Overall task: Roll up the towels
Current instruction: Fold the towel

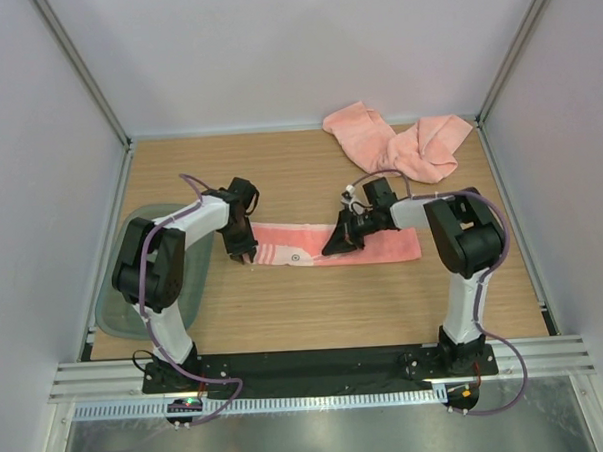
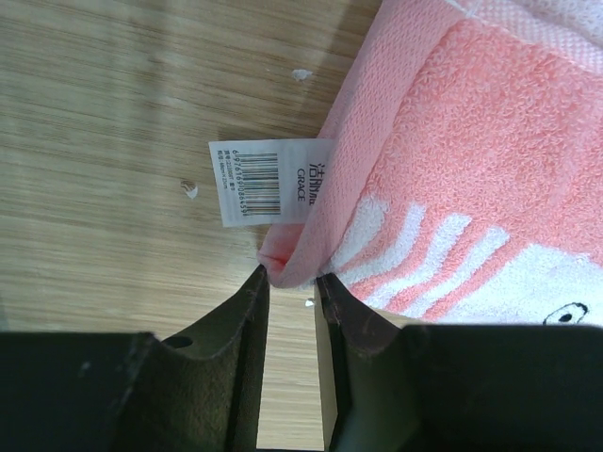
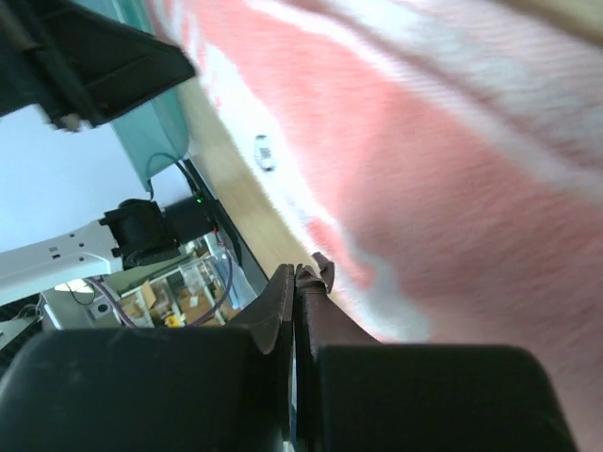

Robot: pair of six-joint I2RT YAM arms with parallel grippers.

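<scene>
Between left tool (image 2: 292, 280) tips, towel (image 2: 490, 160) corner

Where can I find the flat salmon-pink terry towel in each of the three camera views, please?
Top external: the flat salmon-pink terry towel lies at the centre, between the two arms.
Left wrist: it fills the right side, with one corner between the left gripper fingertips.
Right wrist: it fills the upper right, above the shut right gripper.
Shared landmark: the wooden tabletop beside the towel.
</scene>
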